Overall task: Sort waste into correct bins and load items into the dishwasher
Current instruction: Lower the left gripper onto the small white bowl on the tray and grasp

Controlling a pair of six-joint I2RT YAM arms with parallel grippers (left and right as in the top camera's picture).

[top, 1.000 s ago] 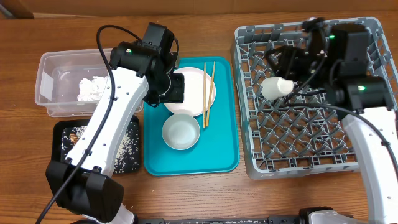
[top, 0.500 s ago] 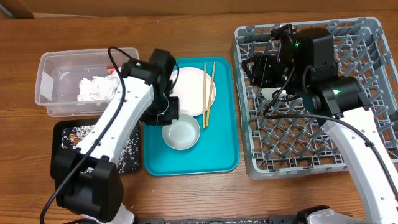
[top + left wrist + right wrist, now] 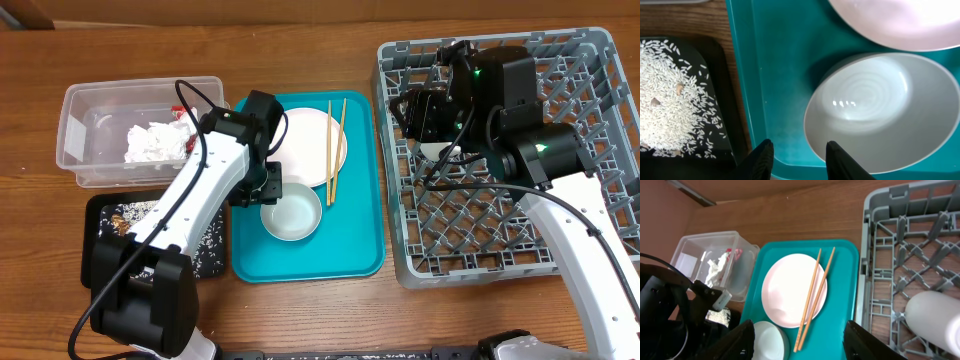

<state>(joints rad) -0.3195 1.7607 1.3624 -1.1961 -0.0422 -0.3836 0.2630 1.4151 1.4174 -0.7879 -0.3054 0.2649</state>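
My left gripper (image 3: 271, 186) is open and low at the left rim of the grey bowl (image 3: 291, 212). In the left wrist view, one finger is over the teal tray (image 3: 775, 75) and the other over the bowl's (image 3: 880, 110) inside; the gripper (image 3: 799, 160) holds nothing. The pinkish-white plate (image 3: 310, 140) lies behind the bowl, with two chopsticks (image 3: 333, 150) across its right side. My right gripper (image 3: 802, 345) is partly open and empty above the dish rack's (image 3: 500, 230) left part. A whitish rounded item (image 3: 935, 320) lies in the rack.
The clear tub (image 3: 90, 130) at far left holds the white napkin (image 3: 150, 142) and red wrapper (image 3: 180, 112). The black tray (image 3: 92, 215) in front of it holds rice scraps (image 3: 670, 95). The left arm crosses over the black tray.
My left gripper has moved from over the plate down to the grey bowl's left rim. My right gripper has moved left, leaving the whitish item in the rack; it is still over the last half second.
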